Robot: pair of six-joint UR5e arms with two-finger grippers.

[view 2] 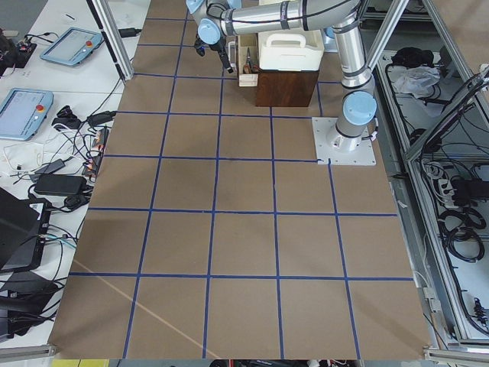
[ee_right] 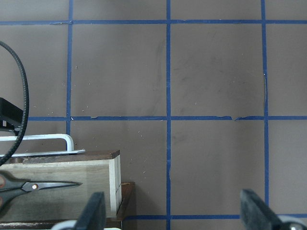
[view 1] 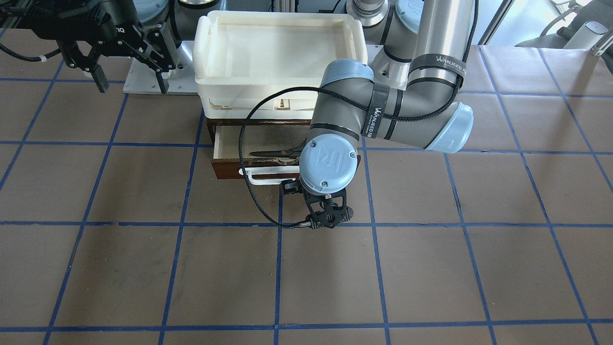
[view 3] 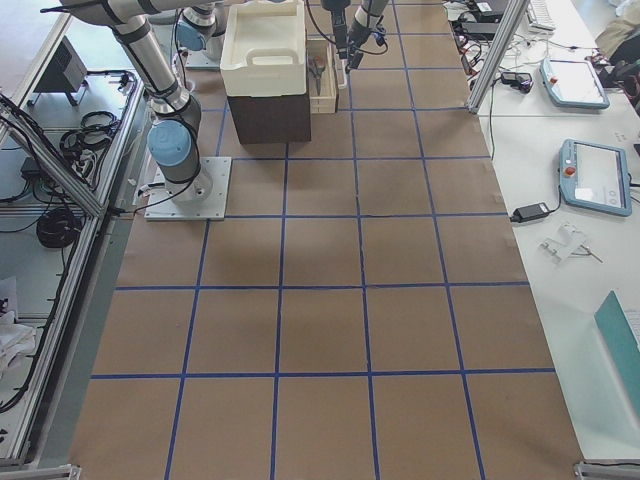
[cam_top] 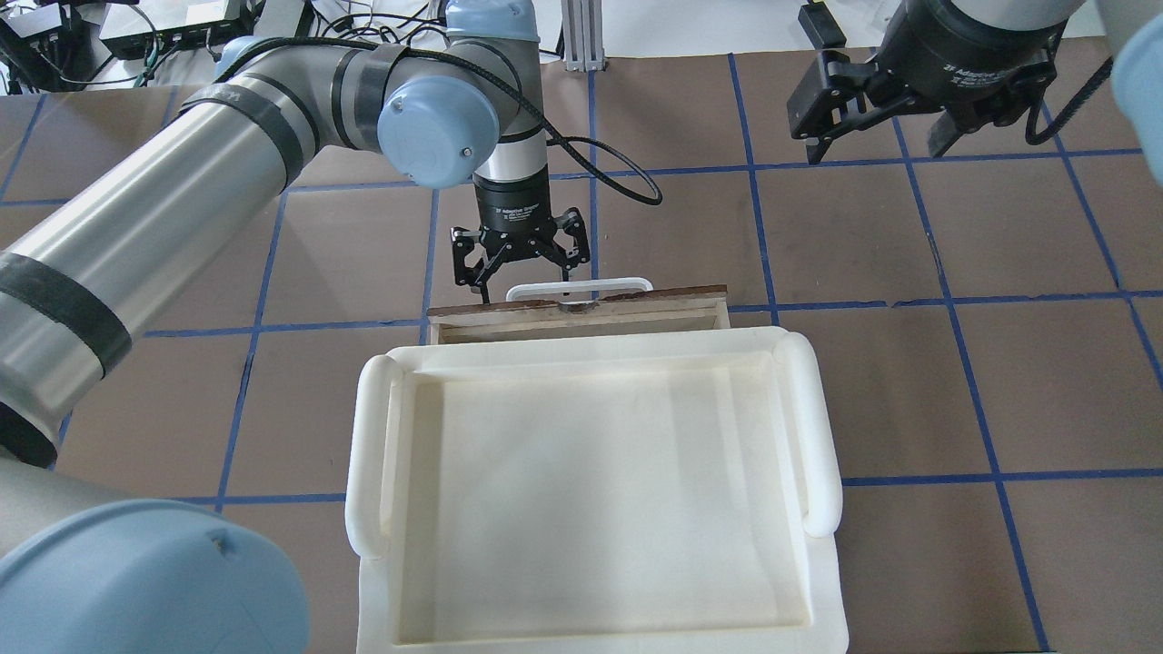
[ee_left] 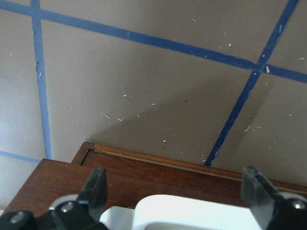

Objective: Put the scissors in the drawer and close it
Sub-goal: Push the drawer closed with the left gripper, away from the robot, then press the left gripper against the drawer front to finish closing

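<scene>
Dark-brown wood drawer stands open beneath the cream tray. I note the scissors lying flat on its pale floor, so placement reads as done; closing is outstanding. Left fingers are spread wide, empty, poised just in front of the white bar handle. Right fingers are likewise wide apart and empty, well aside above the tabletop. Count: one pair of scissors, one drawer, one tray, two arms.
</scene>
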